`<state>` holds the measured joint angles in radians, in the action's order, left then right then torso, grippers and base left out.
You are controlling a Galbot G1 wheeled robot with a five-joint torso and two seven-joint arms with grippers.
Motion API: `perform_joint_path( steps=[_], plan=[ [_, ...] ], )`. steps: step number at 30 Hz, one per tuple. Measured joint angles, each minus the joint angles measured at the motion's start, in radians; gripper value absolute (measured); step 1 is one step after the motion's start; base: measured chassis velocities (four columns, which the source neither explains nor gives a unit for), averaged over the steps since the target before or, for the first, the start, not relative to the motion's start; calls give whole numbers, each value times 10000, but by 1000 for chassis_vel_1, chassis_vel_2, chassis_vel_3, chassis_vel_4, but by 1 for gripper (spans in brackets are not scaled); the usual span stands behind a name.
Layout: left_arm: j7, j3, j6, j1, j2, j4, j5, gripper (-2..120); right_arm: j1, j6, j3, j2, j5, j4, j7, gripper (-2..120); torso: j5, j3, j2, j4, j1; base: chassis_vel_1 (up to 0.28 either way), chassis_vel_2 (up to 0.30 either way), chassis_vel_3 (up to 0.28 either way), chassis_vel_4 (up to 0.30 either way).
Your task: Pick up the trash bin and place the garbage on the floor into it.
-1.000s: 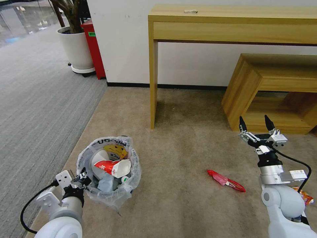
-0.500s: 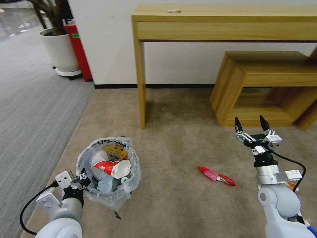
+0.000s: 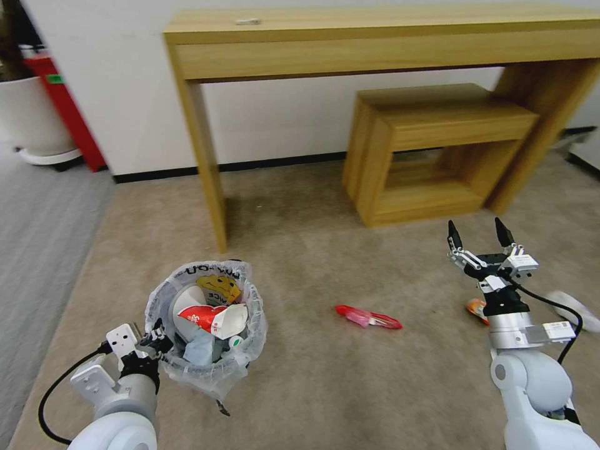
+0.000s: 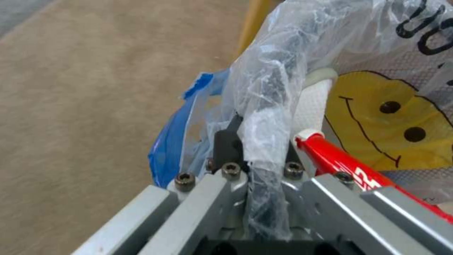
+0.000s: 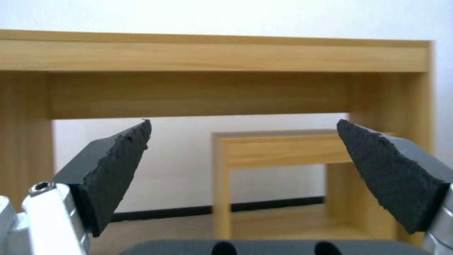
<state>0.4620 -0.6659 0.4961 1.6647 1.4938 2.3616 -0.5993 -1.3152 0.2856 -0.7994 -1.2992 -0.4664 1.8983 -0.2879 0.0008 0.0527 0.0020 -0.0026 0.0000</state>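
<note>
The trash bin (image 3: 201, 270), a small round bin lined with a translucent lettered bag, hangs at my lower left, and my left gripper (image 3: 155, 340) is shut on its near rim. In the left wrist view the left gripper (image 4: 257, 136) pinches the bag-covered rim (image 4: 269, 88) beside the yellow smiley (image 4: 377, 131). Crushed cups (image 3: 212, 317) lie inside. On the beige floor (image 3: 325, 387) lie a red wrapper (image 3: 369, 317), an orange can (image 3: 475, 307) and a white slipper (image 3: 572, 305). My right gripper (image 3: 478, 234) is held up, open and empty, to the right of the wrapper; its dark fingers (image 5: 118, 159) stand wide apart.
A long wooden desk (image 3: 375, 37) stands against the white wall, with a low wooden stool (image 3: 437, 131) under it. A white planter (image 3: 31, 119) and a red box (image 3: 65, 106) stand at far left beside the grey carpet (image 3: 37, 250).
The whole view has swung to the right, so the camera turned. Both arms and the held bin keep their places in the picture. The white slipper came into view.
</note>
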Motion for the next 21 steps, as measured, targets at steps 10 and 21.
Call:
perform_joint_path(
  steps=[10, 21],
  plan=[
    [-4, -136, -118, 47, -107, 68, -102, 1, 108, -112, 208, -100, 128, 1, 50, 100, -1, 0, 0, 3, 0, -118, -118, -114, -133],
    [46, -126, -264, -32, -184, -16, -260, 1, -70, -111, 156, -92, 134, 10, 73, 100, 0, 0, 0, 1, 0, -76, -83, -84, -87]
  ],
)
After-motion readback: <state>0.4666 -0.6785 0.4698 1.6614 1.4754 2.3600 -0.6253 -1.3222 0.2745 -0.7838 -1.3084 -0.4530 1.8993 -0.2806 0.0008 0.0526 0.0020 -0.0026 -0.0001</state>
